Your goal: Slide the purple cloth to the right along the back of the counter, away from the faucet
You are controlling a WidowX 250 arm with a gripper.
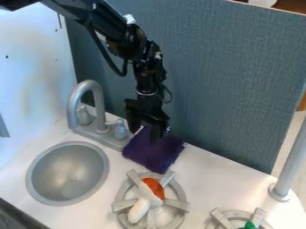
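The black gripper [146, 132] hangs down at the back of the counter, just right of the faucet, with its fingers apart. A dark purple cloth [151, 153] lies on the white counter directly below and around the fingertips; whether they touch it I cannot tell. In front of the cloth, a white and orange-red toy [142, 205] rests on a grey stove burner [178, 204].
The silver faucet [86, 85] stands close on the gripper's left, behind a round grey sink [67, 172]. A green object [248, 225] sits on a second burner [224, 220]. A grey post [291, 165] rises at right, and a blue-grey panel [221, 85] stands behind.
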